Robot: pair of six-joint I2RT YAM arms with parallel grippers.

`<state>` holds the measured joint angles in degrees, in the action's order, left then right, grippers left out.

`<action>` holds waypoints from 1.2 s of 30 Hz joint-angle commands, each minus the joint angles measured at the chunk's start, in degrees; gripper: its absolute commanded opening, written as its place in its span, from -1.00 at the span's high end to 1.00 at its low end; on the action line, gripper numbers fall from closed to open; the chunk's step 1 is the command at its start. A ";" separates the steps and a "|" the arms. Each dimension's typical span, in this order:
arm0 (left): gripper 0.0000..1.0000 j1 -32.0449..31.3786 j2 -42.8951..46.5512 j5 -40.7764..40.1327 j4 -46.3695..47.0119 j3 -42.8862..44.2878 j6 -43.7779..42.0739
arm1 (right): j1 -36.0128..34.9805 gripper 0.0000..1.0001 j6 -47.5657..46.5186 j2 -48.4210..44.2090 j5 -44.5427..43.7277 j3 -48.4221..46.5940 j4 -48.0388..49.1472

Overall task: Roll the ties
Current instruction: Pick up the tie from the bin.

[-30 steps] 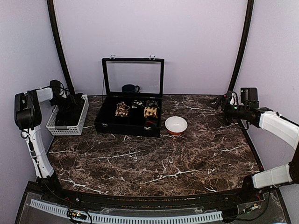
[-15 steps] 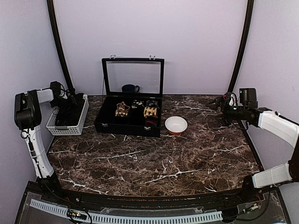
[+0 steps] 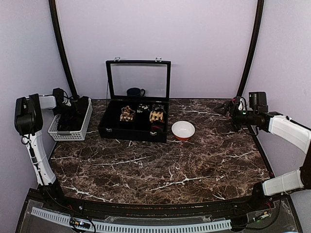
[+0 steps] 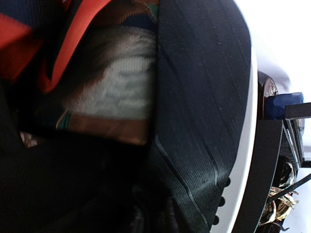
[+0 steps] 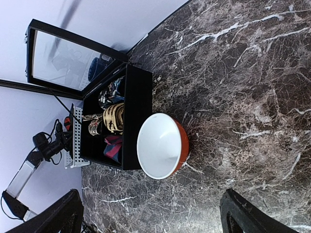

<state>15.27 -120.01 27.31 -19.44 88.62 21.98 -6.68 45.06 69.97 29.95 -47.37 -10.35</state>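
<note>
Loose ties fill the left wrist view: a plain black ribbed tie (image 4: 204, 97) lies over a red-patterned one (image 4: 63, 48) inside the white basket (image 4: 243, 160). My left gripper (image 3: 73, 110) is down in that basket (image 3: 56, 132), pressed close to the black tie. Its fingers are hidden by fabric, so its state does not show. Rolled ties (image 3: 127, 113) sit in the open black case (image 3: 112, 130), among them a tan patterned roll (image 5: 114, 116). My right gripper (image 5: 153, 206) hovers open and empty above the table's back right (image 3: 228, 108).
An orange bowl (image 3: 183, 129) with a white inside (image 5: 160, 145) stands just right of the case. The case's glass lid (image 3: 138, 80) stands upright, with a dark blue mug (image 3: 135, 91) behind it. Curved black posts rise at both back corners.
My left gripper has sunk a little deeper into the basket and pulled slightly back. The right arm has barely shifted.
</note>
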 commanded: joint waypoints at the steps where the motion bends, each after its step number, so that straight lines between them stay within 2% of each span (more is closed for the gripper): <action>1: 0.79 0.29 5.90 1.50 2.72 -3.64 1.01 | 0.35 -0.96 -0.50 -0.19 0.17 -0.74 1.23; 3: 0.99 0.29 7.23 1.28 3.09 -4.35 1.13 | 0.35 -0.96 -0.33 -0.35 0.19 -0.59 1.41; 4: 1.00 0.29 7.93 0.94 2.80 -4.37 1.07 | 0.35 -0.96 -0.26 -0.43 0.31 -0.58 1.41; 13: 1.00 0.29 16.99 -0.66 0.53 -2.53 -1.18 | 0.33 -0.96 0.25 -1.48 0.74 -0.12 1.82; 20: 1.00 0.29 21.21 -1.53 -4.21 3.42 -2.95 | 0.35 -0.96 0.72 -1.86 1.14 0.30 2.82; 26: 1.00 0.30 24.04 1.56 -5.16 9.51 -2.92 | 0.33 -0.97 1.92 -2.11 1.53 0.83 4.55; 33: 1.00 -0.41 32.63 7.92 1.14 4.58 2.00 | 0.29 -0.97 2.91 -2.21 1.78 0.84 5.43; 36: 1.00 -3.56 35.63 9.98 1.10 3.30 2.25 | 0.22 -0.97 3.11 -1.87 2.04 0.86 5.85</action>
<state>14.52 -90.24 32.42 -21.08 93.62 22.68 -6.68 47.44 68.95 31.11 -46.96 -7.68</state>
